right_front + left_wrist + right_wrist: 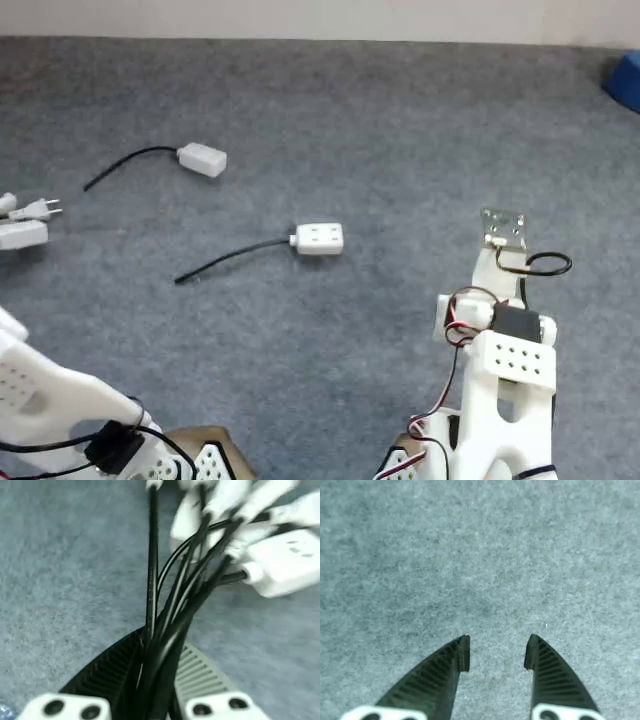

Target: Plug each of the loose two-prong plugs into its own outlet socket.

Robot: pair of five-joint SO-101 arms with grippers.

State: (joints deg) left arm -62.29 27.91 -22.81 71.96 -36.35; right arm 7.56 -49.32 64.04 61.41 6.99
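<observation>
My left gripper (161,647) clamps a bundle of black cords (172,600) at the left edge of the grey worktop (400,130), while my right gripper (496,652) hangs partly open above it.

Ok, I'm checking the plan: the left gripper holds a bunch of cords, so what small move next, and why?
Probably lower the left gripper and release its bundle of cords onto the carpet: it clamps several at once, so no single plug can be aimed at the socket. The right gripper is open, free to help.
</observation>
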